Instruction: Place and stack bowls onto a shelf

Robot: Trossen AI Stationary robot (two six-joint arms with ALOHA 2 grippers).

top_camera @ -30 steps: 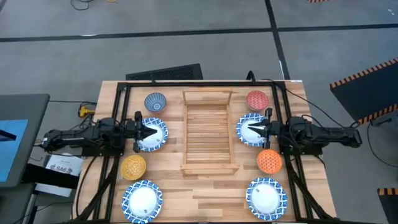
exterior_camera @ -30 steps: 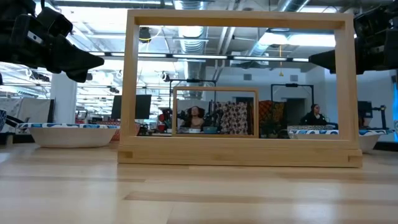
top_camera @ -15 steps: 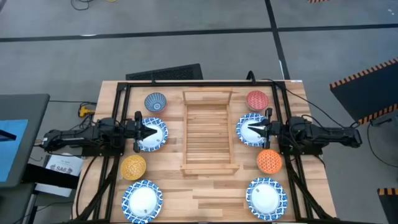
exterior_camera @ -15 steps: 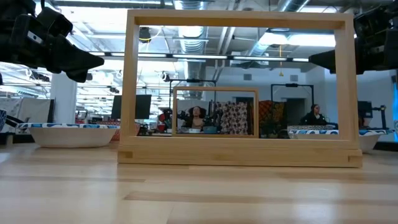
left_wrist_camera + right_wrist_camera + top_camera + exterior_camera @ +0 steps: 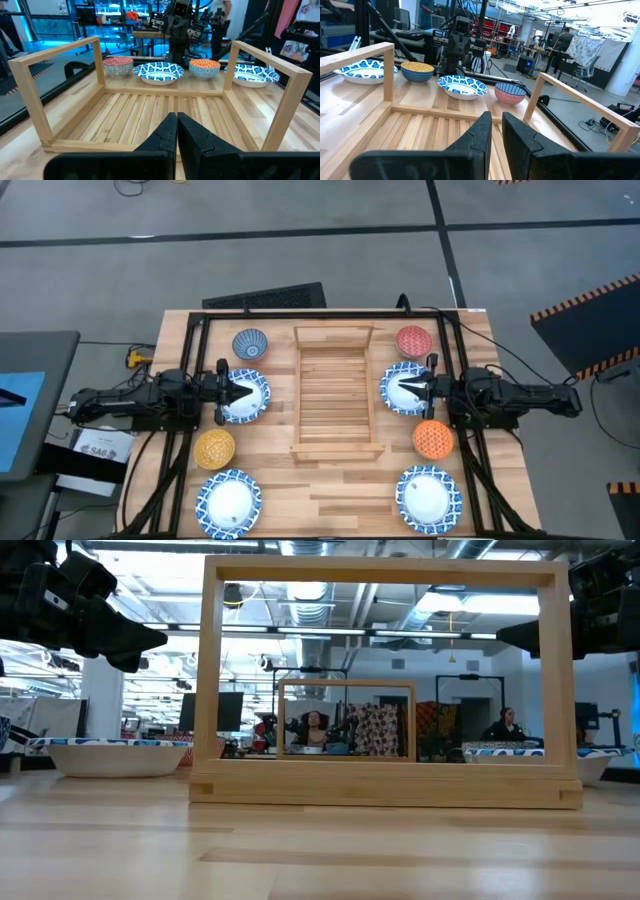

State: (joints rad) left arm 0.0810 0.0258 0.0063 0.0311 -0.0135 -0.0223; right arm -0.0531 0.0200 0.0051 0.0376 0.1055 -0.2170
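Left hand [image 5: 246, 389], fingers together, and right hand [image 5: 397, 389], fingers slightly apart, both empty, face the bare shelf [image 5: 337, 390] between them; bowls [image 5: 250, 344] flank each, likely for easy reach.

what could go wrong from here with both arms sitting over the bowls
Both end effectors hover over wide patterned bowls: left end effector over the left bowl, right end effector over the right bowl. A shallow rim could slip from the grip. The shelf has raised rails that a carried bowl might clip. The arms could also crowd each other there.
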